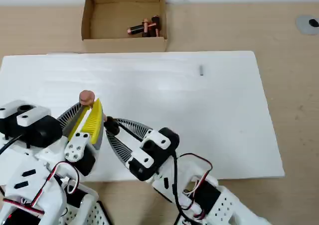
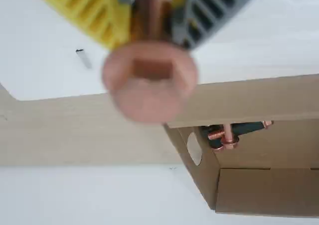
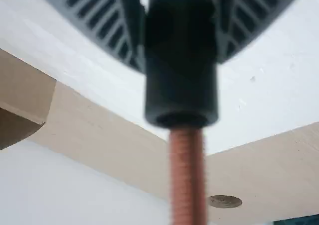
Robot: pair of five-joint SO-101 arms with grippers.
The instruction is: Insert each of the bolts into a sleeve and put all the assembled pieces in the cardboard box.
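Toward the white sheet's [image 1: 209, 115] near-left corner, the left gripper [image 1: 88, 104] clamps the bolt [image 1: 87, 96] and the right gripper [image 1: 108, 124] clamps the sleeve [image 3: 181, 56], apparently aligned for insertion; the cardboard box [image 1: 87, 21] waits at the table's far edge.

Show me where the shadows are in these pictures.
High view: the light is soft and even, with only faint shadow on the white sheet. Right wrist view: one face of the cardboard box is shaded darker. Left wrist view: no clear shadows.
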